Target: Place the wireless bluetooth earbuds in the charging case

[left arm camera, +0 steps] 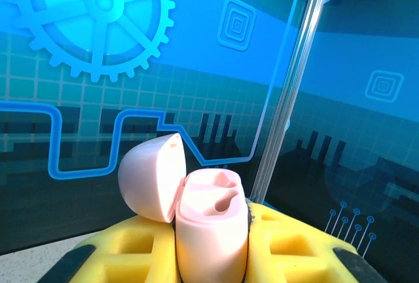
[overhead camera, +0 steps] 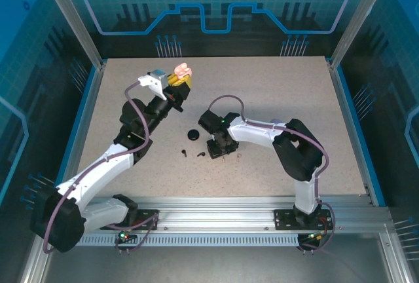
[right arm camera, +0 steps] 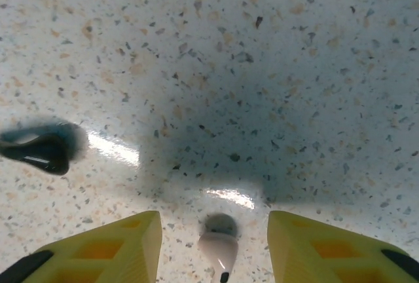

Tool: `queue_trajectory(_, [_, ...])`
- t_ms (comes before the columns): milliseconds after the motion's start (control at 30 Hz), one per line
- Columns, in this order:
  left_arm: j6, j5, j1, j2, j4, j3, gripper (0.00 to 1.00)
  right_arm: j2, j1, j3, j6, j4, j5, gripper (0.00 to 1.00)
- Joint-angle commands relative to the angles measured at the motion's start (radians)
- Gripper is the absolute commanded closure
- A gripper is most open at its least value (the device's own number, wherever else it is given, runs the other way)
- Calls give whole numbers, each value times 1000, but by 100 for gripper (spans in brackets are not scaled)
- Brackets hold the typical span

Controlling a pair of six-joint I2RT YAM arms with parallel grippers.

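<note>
A: Firstly, surface and room?
B: Speckled tabletop (overhead camera: 275, 99), walled by blue gear-printed panels (overhead camera: 216, 8).
A: Clutter?
B: Black round case (overhead camera: 192, 135) lay just left of the right gripper (overhead camera: 219, 152); a black earbud (right arm camera: 40, 149) lay near it.
A: Grippers?
B: Left gripper (overhead camera: 178, 81), raised at the far side, pinched the pale pink charging case (left arm camera: 209, 230), lid hinged open; its wrist view showed the moulded wells. Right wrist view showed a pale pink earbud (right arm camera: 218, 247) on the table between the spread fingers, untouched.
</note>
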State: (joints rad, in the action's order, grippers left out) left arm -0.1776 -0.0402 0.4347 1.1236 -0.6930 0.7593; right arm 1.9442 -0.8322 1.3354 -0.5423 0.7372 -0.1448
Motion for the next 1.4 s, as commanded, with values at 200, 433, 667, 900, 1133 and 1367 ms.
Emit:
queue_trajectory(200, [36,10,-8,-18,-2,12,100,25,-32,24,-31,76,-42,56])
queue_trajectory(433, [40,10,-7,-18,-4,3,100,42,-40,29,-30,72,-30,59])
queue_trajectory(667, [42,10,-7,-19,-5,0,100,50,-41,25,-31,71,-28,62])
queue_trajectory(900, [44,7,-7,-22,-2,-1,100,51,-40,21,-35,80,-22,66])
queue_trajectory(1133, [42,3,-7,-19,-4,1,100,26,-42,-4,-39,82,-28,65])
queue_trajectory(1367, [39,-2,-7,-15,-3,3,100,18,-42,-10,-41,81,-20,67])
